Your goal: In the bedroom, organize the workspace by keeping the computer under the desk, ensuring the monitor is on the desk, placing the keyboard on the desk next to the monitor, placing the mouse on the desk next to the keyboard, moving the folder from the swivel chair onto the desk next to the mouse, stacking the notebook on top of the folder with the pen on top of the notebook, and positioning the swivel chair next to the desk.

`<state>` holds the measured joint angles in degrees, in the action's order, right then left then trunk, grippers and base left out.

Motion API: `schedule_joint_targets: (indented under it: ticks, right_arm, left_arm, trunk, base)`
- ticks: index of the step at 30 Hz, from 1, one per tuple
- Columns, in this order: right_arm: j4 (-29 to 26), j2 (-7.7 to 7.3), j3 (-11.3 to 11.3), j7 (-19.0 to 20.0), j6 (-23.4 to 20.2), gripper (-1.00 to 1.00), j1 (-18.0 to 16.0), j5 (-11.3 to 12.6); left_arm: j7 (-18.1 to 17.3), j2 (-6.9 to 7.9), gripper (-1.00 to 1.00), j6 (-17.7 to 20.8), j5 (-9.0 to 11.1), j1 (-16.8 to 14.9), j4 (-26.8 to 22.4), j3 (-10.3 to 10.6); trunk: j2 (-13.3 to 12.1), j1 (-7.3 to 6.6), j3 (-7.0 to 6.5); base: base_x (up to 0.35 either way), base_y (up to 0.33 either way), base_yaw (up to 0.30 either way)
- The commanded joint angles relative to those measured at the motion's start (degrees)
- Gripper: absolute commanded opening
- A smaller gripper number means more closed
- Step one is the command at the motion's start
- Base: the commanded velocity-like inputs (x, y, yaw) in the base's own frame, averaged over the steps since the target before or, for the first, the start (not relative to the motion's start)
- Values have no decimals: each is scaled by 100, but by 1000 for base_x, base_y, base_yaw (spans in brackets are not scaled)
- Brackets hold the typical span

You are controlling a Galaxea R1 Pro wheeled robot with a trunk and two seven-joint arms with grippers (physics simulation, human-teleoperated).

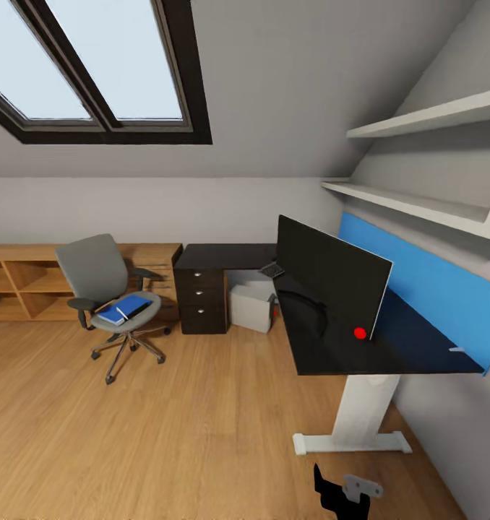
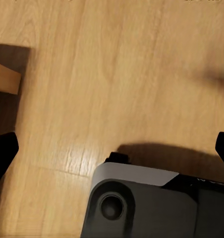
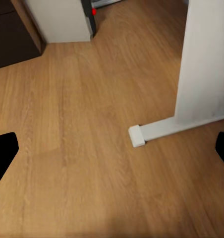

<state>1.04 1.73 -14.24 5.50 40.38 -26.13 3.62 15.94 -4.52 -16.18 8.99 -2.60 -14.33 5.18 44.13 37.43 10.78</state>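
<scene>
The grey swivel chair [image 1: 100,278] stands on the floor left of the black desk [image 1: 389,350]. On its seat lies the blue folder [image 1: 117,313] with the dark notebook [image 1: 135,305] on top. The monitor [image 1: 332,282] stands on the desk, and the keyboard [image 1: 272,270] lies behind it near the corner. Under the desk sits the light grey computer [image 1: 251,305] [image 3: 60,20]. I cannot make out the mouse or the pen. My left gripper [image 2: 112,148] and right gripper [image 3: 112,151] both hang open over bare floor, holding nothing.
The black drawer unit [image 1: 201,300] stands between chair and computer. A low wooden shelf unit [image 1: 21,285] lines the back wall at the left. The desk's white leg [image 3: 203,64] and foot [image 3: 141,135] are close to my right gripper. My own base [image 2: 141,203] lies below the left gripper.
</scene>
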Motion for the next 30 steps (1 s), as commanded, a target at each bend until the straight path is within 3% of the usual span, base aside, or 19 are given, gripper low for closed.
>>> schedule_joint_targets:
  ticks: [1, 3, 4, 5, 7, 8, 11, 13, 16, 17, 22, 28, 30]
  right_arm:
    - [11, -14, -31, 57, 28, 100, -6, 40]
    - [-44, -94, -33, 66, 33, 100, -6, 48]
    - [-195, -152, -37, 72, 22, 100, -6, 59]
    - [-808, -237, -56, 73, -82, 100, -6, 87]
    - [-1515, -270, -75, 53, -447, 100, -6, 102]
    - [-3037, -394, -116, 46, -2034, 100, -6, 105]
    - [-3865, -519, -181, 51, -3232, 100, -6, 110]
    - [-4775, -594, -371, 58, -4614, 100, -3, 110]
    - [-5335, -607, -570, 68, -5254, 100, 5, 112]
    - [-5615, -610, -652, 74, -5543, 100, 20, 112]
    - [-6202, -580, -802, 70, -6073, 100, 35, 115]
    - [-6894, -380, -920, 53, -6634, 100, 87, 113]
    - [-7087, -335, -954, 82, -6718, 100, 512, 105]
  left_arm:
    - [30, 3, 100, -10, 60, -4, -54, 51]
    - [5, -6, 100, 140, 65, -4, -860, 53]
    - [2, -9, 100, 420, 68, -4, -1246, 53]
    - [-5, -12, 100, 1435, 74, -4, -2270, 52]
    - [-11, -23, 100, 2349, 82, -4, -3209, 47]
    - [0, -118, 100, 3192, 174, -8, -4469, 58]
    - [7, -176, 100, 3409, 205, -11, -5049, 60]
    - [15, -197, 100, 3866, 244, -12, -5670, 53]
    - [18, -193, 100, 4082, 305, -12, -5922, 7]
    - [11, -191, 100, 4154, 374, -13, -6002, -128]
    - [-19, -190, 100, 4216, 474, -13, -6105, -453]
    - [-6, -181, 100, 4217, 477, -13, -6190, -524]
    - [2, -181, 100, 4211, 468, -13, -6078, -531]
  trunk:
    - [-35, -22, -10]
    - [-116, -66, -46]
    - [-156, -88, -64]
    - [-196, -110, -82]
    - [-276, -154, -118]
    - [-316, -176, -136]
    - [-437, -242, -190]
    - [-517, -286, -226]
    - [-637, -352, -279]
    - [-677, -374, -297]
    - [-838, -462, -369]
    - [-838, -462, -369]
    - [-838, -462, -369]
  base:
    - [-25, -25, -1]
    - [-9, -8, 0]
    - [-4, -4, 0]
    - [-1, -1, 0]
    - [0, 0, 0]
    - [0, 0, 0]
    - [0, 0, 0]
    - [0, 0, 0]
    - [0, 0, 0]
    - [0, 0, 0]
    - [0, 0, 0]
    - [0, 0, 0]
    - [0, -12, 0]
